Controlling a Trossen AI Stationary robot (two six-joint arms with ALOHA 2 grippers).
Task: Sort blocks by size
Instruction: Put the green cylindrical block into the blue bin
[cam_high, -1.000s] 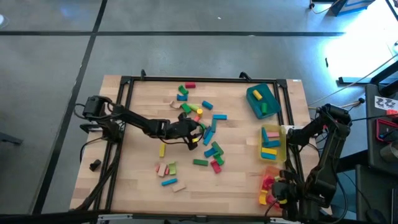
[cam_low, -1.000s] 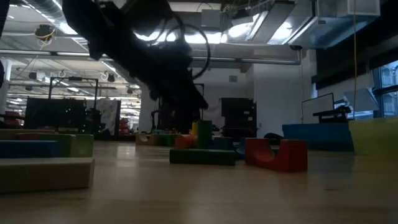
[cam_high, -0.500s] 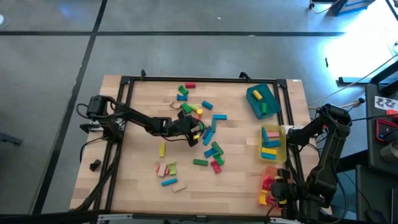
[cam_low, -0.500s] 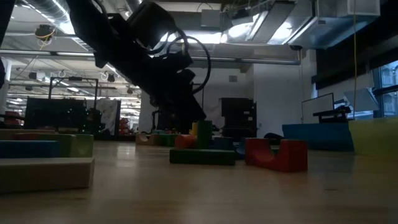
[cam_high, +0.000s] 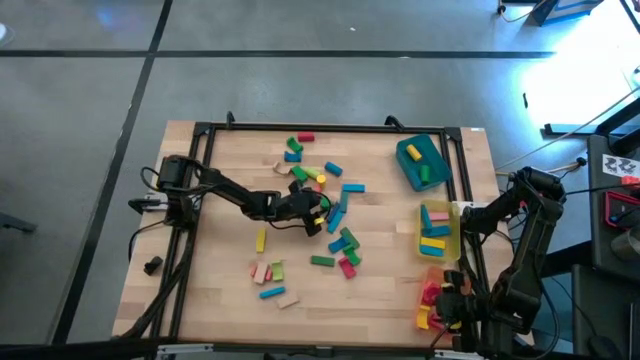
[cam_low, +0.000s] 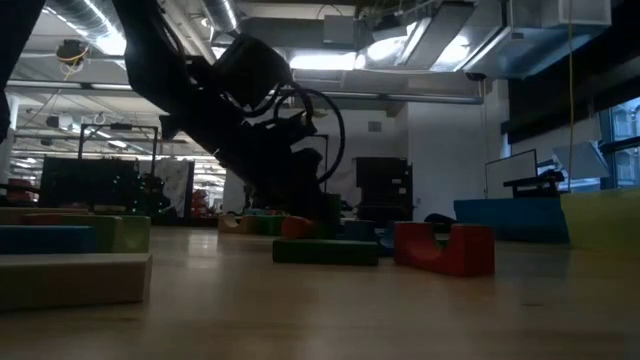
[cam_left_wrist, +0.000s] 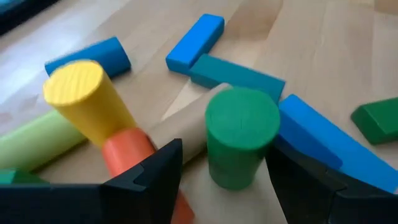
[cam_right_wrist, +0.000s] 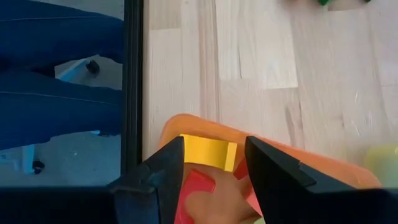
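Three plastic trays are lined down the tabletop's (cam_high: 220, 290) right side: teal tray (cam_high: 420, 162) with a yellow and green piece, yellow tray (cam_high: 438, 232) with blue and pink bars, orange tray (cam_high: 432, 295) with red and yellow ones. Loose wooden blocks (cam_high: 330, 215) are scattered mid-frame, where the left tool (cam_high: 322, 212) is spread wide around an upright green cylinder (cam_left_wrist: 239, 137). The right tool (cam_right_wrist: 208, 163), parted, is parked over the orange tray.

Left claw (cam_high: 318, 211) now lower, among blocks (cam_high: 340, 240)

A robotics lab or industrial workshop: exposed ceiling ducts (cam_low: 520, 35), strip lights, equipment racks (cam_low: 95, 185), concrete floor (cam_high: 300, 60).
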